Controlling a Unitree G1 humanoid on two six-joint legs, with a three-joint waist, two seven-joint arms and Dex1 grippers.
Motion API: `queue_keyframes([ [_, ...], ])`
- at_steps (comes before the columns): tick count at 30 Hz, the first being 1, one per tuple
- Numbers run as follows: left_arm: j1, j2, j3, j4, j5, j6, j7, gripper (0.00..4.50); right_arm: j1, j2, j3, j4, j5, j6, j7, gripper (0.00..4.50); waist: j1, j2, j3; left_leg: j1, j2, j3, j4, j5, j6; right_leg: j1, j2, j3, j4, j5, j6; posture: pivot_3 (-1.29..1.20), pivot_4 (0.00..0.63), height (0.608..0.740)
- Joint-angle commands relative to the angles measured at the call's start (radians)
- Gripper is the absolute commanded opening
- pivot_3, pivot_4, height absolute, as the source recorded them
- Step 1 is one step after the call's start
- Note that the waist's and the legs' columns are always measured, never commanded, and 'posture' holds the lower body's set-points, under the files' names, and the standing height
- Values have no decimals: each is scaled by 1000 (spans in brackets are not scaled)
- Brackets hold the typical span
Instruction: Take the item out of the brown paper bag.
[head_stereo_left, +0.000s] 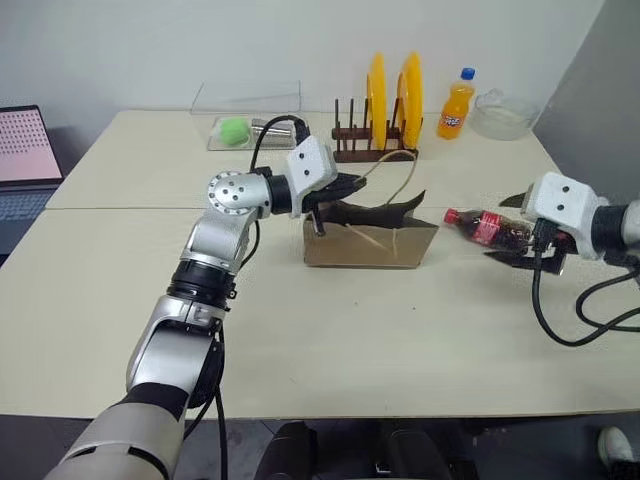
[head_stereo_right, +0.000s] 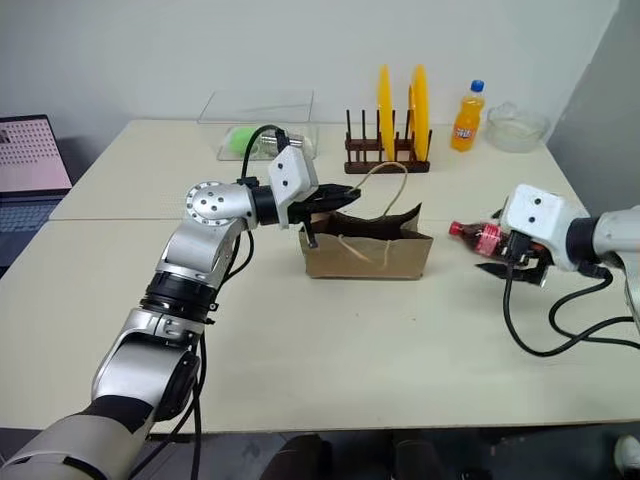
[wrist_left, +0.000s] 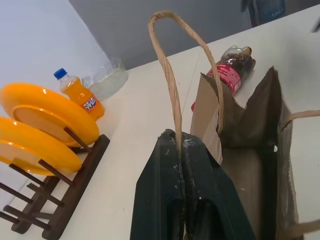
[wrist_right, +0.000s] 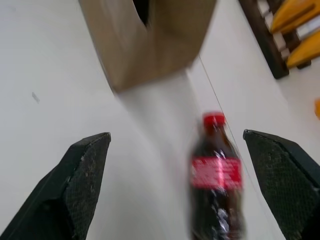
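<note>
Pale cream table (head_stereo_left: 330, 340) under everything, plain grey wall behind, with a laptop (head_stereo_left: 25, 165) poking in at my far left. Along the back edge sit a dark wooden plate rack (head_stereo_left: 372, 150) holding two glossy orange plates (head_stereo_left: 393, 98), an orange soda bottle (head_stereo_left: 456, 104) with a blue cap, a clear glass bowl (head_stereo_left: 503, 115) and a see-through plastic box (head_stereo_left: 250, 105) with something green (head_stereo_left: 233, 130) inside.

My left pincer (head_stereo_left: 345, 187) is clamped tight on one thin tan loop handle (wrist_left: 170, 75) of the brown paper bag (head_stereo_left: 372, 243), which is creased kraft paper, standing upright mid-table, mouth open just in front of the rack. Can see the bag's bottom edge from the head view.

The cola bottle (head_stereo_left: 487, 227), dark drink, red cap, red label, is out of the bag and to its right, lying tipped with its cap toward the bag. My right pincer (wrist_right: 190, 165) has its fingers spread wide either side of it, not gripping. Wrist view is blurry, so whether the bottle rests on the table is hard to say.
</note>
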Motion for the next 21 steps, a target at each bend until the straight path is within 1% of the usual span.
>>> queue_keyframes([
  [1,-46,5,2,36,7,-4,-8,593,15,63,-80,-212,123,165,-100,4500,1,0,0,0,0,-1,0,0,0,0,0,-1,0,0,0,0,150,740],
  [4,-75,9,6,89,10,-20,-21,1477,25,120,-77,-293,161,242,-190,4500,3,0,0,-1,0,-1,0,0,0,0,0,-1,0,0,0,0,150,740],
  [5,-89,11,9,113,15,-33,-20,1840,32,128,-72,-307,168,256,-207,4500,4,0,0,-1,0,-1,0,0,0,0,0,-1,0,0,0,0,150,740],
  [9,-155,16,30,208,30,-77,14,3098,54,146,-54,-327,189,275,-264,4500,4,0,0,-1,-1,-1,0,0,0,0,0,-1,-1,0,0,0,150,740],
  [13,-216,46,69,265,23,-95,48,4294,69,154,-58,-326,200,270,-306,4500,2,0,0,-2,-1,-1,0,0,0,0,0,-1,-1,0,0,0,150,740],
  [16,-219,81,94,227,-5,-49,21,4294,95,146,-66,-324,206,255,-325,4500,0,0,0,-1,-1,-1,-1,0,0,-1,0,-1,-1,-1,2,0,150,740],
  [19,-160,143,125,85,-55,61,-18,4294,131,141,-86,-319,206,228,-341,4500,-2,0,0,-1,0,-1,-1,0,0,-1,0,-1,0,-1,2,0,150,740],
  [21,-104,183,146,-24,-81,147,-12,4294,161,147,-107,-316,205,207,-355,4500,-2,0,0,-1,0,-1,-1,0,0,-1,0,0,0,-1,2,0,150,740],
])
